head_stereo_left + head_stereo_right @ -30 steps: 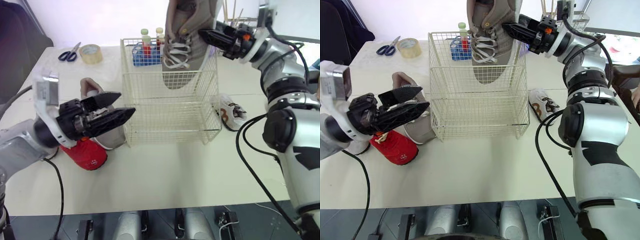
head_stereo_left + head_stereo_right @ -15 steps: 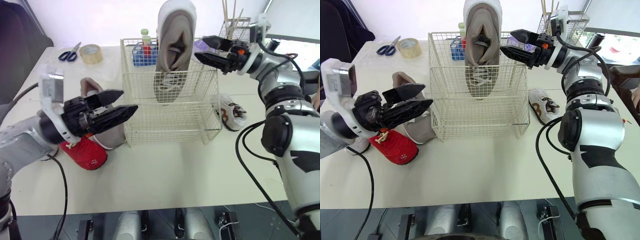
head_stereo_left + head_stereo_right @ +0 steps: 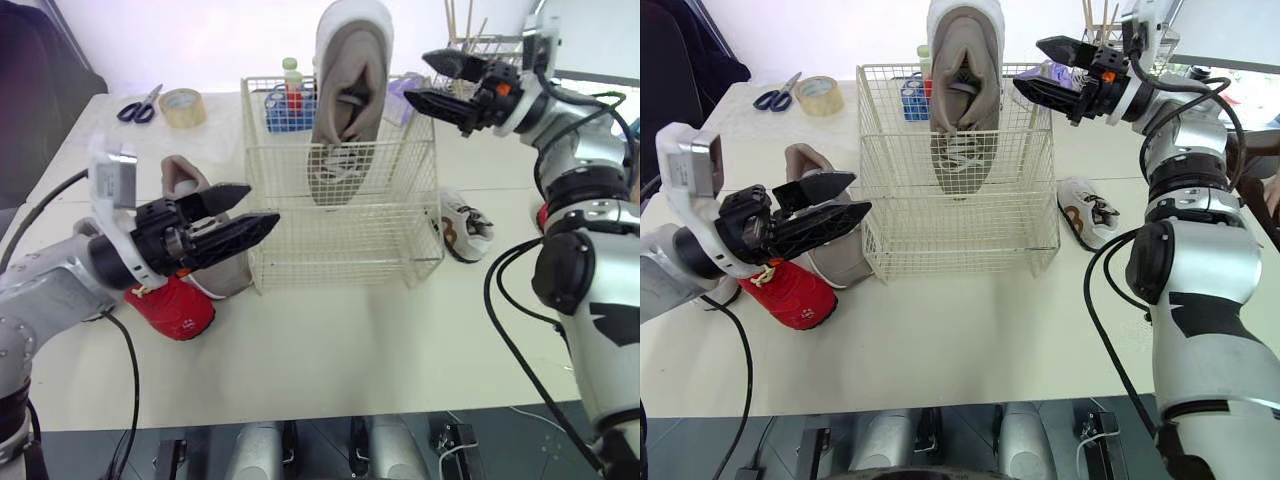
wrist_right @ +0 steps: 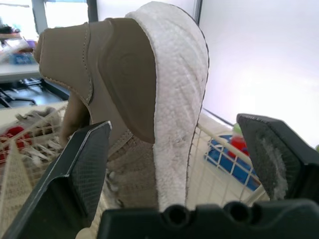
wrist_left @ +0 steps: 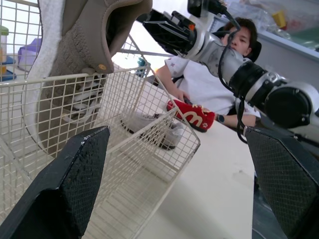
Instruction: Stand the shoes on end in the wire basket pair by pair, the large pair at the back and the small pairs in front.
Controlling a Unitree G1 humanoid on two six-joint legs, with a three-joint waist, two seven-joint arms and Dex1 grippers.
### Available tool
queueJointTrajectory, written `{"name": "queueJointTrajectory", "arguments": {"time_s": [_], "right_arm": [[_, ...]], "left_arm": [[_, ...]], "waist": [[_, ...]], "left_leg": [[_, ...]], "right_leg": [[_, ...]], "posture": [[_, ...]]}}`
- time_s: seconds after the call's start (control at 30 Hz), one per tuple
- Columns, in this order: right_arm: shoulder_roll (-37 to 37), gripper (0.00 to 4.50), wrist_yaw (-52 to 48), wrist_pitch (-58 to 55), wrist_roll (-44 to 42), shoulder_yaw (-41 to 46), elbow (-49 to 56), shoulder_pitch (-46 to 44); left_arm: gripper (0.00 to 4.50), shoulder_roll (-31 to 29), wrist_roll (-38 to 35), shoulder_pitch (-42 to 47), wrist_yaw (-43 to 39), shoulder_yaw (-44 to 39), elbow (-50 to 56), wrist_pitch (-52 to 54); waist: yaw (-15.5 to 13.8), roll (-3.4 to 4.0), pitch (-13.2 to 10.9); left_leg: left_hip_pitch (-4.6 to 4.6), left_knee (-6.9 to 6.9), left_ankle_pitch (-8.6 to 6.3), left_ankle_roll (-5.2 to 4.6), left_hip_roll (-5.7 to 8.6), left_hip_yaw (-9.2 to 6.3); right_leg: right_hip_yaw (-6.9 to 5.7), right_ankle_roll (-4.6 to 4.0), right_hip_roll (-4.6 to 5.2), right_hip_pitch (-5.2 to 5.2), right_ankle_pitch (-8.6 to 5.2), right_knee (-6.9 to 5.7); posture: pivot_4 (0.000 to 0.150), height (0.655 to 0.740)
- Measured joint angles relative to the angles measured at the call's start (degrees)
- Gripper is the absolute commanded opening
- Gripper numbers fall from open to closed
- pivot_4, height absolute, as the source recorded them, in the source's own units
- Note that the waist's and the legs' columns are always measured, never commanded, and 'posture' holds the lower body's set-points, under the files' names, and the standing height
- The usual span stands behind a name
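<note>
The wire basket [image 3: 340, 245] is a cream box of thin grid mesh and sits in the middle of the pale, smooth table [image 3: 350, 340]. The large shoe [image 3: 348, 90] stands on end against the basket's back wall, toe down and heel up. It is tan with a suede look, white laces show through the mesh, and a thick, pebbled white sole curves over the raised heel, which pokes above the rim.

The right gripper [image 3: 415, 77], in the upper right of the frame, is spread wide and holds nothing; its two black tapered fingers point at the shoe's heel with a clear gap between. The left gripper [image 3: 264, 202], at the middle left, is also parted and empty, and its cross-hatched pads [image 5: 79, 174] face each other. Just behind it a second tan shoe [image 3: 178, 175] stands beside the basket, with a rounded red shoe [image 3: 175, 308] lying in front of that. A small white shoe [image 3: 462, 225] lies on the table at the basket's other side. Scissors [image 3: 138, 103] and a tape roll [image 3: 181, 105] lie in the upper left, and a blue rack [image 3: 290, 108] stands behind the basket.

A second ago the right gripper clamped the large shoe, tilted above the basket. Now the shoe rests inside, let go, and the gripper has drawn slightly away from it.
</note>
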State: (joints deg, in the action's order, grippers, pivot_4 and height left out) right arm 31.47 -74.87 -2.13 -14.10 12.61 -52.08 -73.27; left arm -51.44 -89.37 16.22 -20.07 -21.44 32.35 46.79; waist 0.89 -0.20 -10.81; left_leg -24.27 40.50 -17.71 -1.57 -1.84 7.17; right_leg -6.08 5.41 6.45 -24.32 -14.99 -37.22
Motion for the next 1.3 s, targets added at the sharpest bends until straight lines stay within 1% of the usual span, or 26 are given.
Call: {"name": "queueJointTrajectory", "arguments": {"time_s": [0.13, 0.2, 0.27, 0.3, 0.47, 0.57, 0.63, 0.77, 0.87, 0.9, 0.93, 0.97, 1.1, 1.3], "right_arm": [[-2.92, 4.39, 7.66, -11.61, -3.24, -1.19, 21.66, 12.10], [-3.79, 4.39, 13.11, -16.82, -4.71, -1.46, 30.39, 15.53], [-4.41, 4.39, 17.36, -19.83, -5.39, -1.39, 35.63, 16.47], [-5.56, 4.39, 21.13, -22.05, -5.75, -1.12, 39.20, 16.88], [-11.23, 4.39, 34.97, -32.28, -9.02, -0.90, 50.11, 19.13], [-12.37, 4.39, 40.51, -38.09, -11.59, -0.77, 55.30, 20.77], [-13.00, 4.39, 44.57, -40.86, -12.08, -0.63, 58.04, 21.51], [-17.04, 4.39, 53.15, -43.60, -12.12, -0.39, 62.04, 22.18], [-18.48, 3.60, 57.65, -43.51, -11.47, -0.89, 63.04, 22.17], [-18.74, 3.10, 58.46, -43.43, -11.29, -1.03, 63.06, 22.17], [-18.75, 2.74, 59.27, -43.23, -10.85, -1.52, 63.06, 22.17], [-18.74, 2.17, 59.96, -42.92, -10.36, -2.30, 63.09, 22.17], [-18.73, 0.27, 62.03, -42.65, -9.23, -3.32, 63.80, 22.17], [-18.73, 0.27, 64.66, -43.38, -7.18, -6.31, 66.05, 22.14]], "left_arm": [[4.50, 0.25, 0.03, -0.20, 0.33, -0.02, 0.08, -0.03], [4.50, 0.52, 0.17, -0.13, 0.25, 0.07, 0.01, -0.04], [4.50, 0.96, 0.48, 0.07, 0.06, 0.31, -0.22, -0.04], [4.50, 1.31, 0.93, 0.39, -0.24, 0.60, -0.55, -0.03], [4.50, 2.47, 2.55, 2.15, -1.18, 2.74, -1.44, 0.01], [4.50, 2.36, 3.25, 2.22, -1.22, 2.74, -1.59, 0.05], [4.50, 1.29, 4.61, 2.87, -0.81, 2.64, -1.65, 0.07], [4.50, -2.19, 7.53, 5.70, -0.62, 2.33, -0.90, 0.12], [4.50, -2.15, 7.65, 6.36, -0.29, 2.37, -0.87, 0.13], [4.50, -1.97, 7.70, 6.52, -0.16, 2.39, -0.95, 0.12], [4.50, -1.56, 8.00, 6.59, -0.16, 2.46, -0.95, 0.05], [4.50, -0.82, 8.70, 6.56, -0.18, 2.71, -0.95, 0.02], [4.50, 0.94, 10.10, 6.45, -0.19, 3.20, -0.98, 0.02], [4.50, 3.07, 11.27, 5.88, -0.92, 3.62, -1.46, 0.02]], "waist": [[-0.30, 0.00, 0.00], [-0.26, 0.01, 0.00], [-0.22, 0.01, 0.00], [-0.16, 0.00, 0.01], [-0.25, 0.01, 0.01], [-0.30, 0.00, 0.01], [-0.23, -0.01, 0.02], [-0.11, 0.00, 0.03], [-0.16, 0.00, 0.03], [-0.15, 0.00, 0.03], [-0.15, 0.00, 0.04], [-0.16, -0.01, 0.04], [-0.05, -0.02, 0.05], [0.23, -0.01, 0.05]], "left_leg": [[-0.01, 0.00, 0.02, 0.02, 0.01, -0.02], [-0.01, 0.01, 0.02, 0.03, 0.02, -0.01], [0.00, 0.01, 0.02, 0.03, 0.02, -0.01], [0.02, 0.01, 0.03, 0.04, 0.01, -0.01], [0.02, -0.02, 0.04, 0.06, 0.02, 0.01], [0.02, -0.04, 0.04, 0.06, 0.04, 0.02], [0.02, -0.04, 0.04, 0.06, 0.04, 0.02], [0.17, -0.28, 0.08, 0.13, 0.05, 0.11], [0.20, -0.39, 0.10, 0.17, 0.05, 0.12], [0.20, -0.39, 0.10, 0.17, 0.05, 0.14], [0.20, -0.39, 0.10, 0.17, 0.05, 0.18], [0.20, -0.39, 0.11, 0.17, 0.06, 0.24], [0.24, -0.39, 0.12, 0.19, 0.05, 0.26], [0.25, -0.51, 0.14, 0.23, 0.04, 0.24]], "right_leg": [[-0.01, 0.00, 0.01, -0.01, 0.00, -0.02], [-0.01, 0.00, 0.01, -0.01, 0.00, -0.03], [-0.01, 0.00, 0.00, -0.01, 0.00, -0.04], [-0.01, 0.00, -0.01, -0.01, 0.00, -0.05], [-0.01, 0.00, -0.03, -0.01, 0.00, -0.05], [-0.01, 0.00, -0.03, 0.00, 0.00, -0.03], [-0.01, 0.00, -0.03, -0.01, 0.00, -0.04], [0.07, 0.00, -0.06, -0.01, 0.00, -0.03], [0.07, 0.00, -0.07, -0.01, 0.00, -0.03], [0.07, 0.00, -0.07, -0.01, 0.00, -0.03], [0.08, 0.00, -0.07, -0.01, 0.00, -0.03], [0.08, 0.00, -0.08, -0.01, 0.00, -0.01], [0.09, 0.00, -0.08, -0.01, 0.00, -0.01], [0.12, 0.00, -0.21, -0.07, 0.00, -0.02]], "posture": [[0.150, 0.7400], [0.150, 0.7400], [0.150, 0.7400], [0.150, 0.7400], [0.150, 0.7400], [0.150, 0.7400], [0.150, 0.7400], [0.150, 0.7400], [0.150, 0.7400], [0.150, 0.7400], [0.150, 0.7400], [0.150, 0.7400], [0.150, 0.7400], [0.150, 0.7400]]}}
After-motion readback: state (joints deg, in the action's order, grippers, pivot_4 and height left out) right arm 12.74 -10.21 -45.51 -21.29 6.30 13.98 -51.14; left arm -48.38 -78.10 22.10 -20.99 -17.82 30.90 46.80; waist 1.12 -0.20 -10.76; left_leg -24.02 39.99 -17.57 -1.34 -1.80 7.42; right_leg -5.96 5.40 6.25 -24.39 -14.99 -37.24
